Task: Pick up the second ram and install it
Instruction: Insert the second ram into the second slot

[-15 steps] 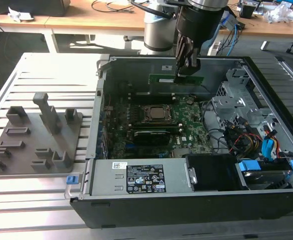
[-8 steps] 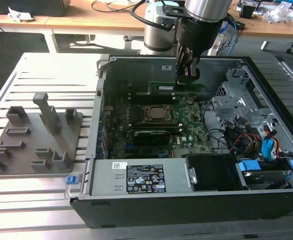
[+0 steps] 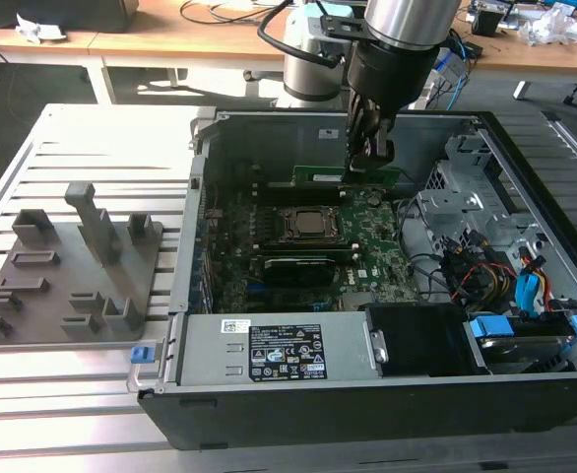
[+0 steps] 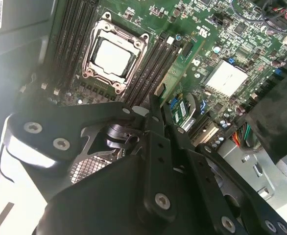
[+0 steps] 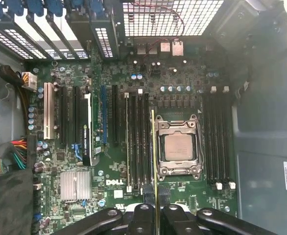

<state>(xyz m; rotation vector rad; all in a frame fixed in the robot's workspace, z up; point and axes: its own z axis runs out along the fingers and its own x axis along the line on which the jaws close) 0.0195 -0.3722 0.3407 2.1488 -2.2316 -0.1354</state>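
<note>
**Memory stick gripped beside the processor socket**

My jaws are closed narrow on the memory stick point(image 3: 340, 175), gripping it from above inside the open computer case point(image 3: 367, 414). In the exterior view the green stick lies level. It sits on the far side of the processor socket point(image 3: 308, 225), and the black ribbed card point(image 3: 293, 266) lies on the socket's near side.

In the first wrist view the stick point(image 5: 155, 161) shows edge-on, running out from between my jaws. There it is just beside the socket point(image 5: 178, 147) and in line with the memory slots point(image 5: 138, 142) on that side. I cannot tell whether its lower edge touches a slot. In the second wrist view the stick point(image 4: 180, 68) slants past the socket point(image 4: 113, 54).

On the table point(image 3: 101, 148), at the exterior view's left and close beside the case, stands a grey tray point(image 3: 67, 271) of upright blocks.
</note>
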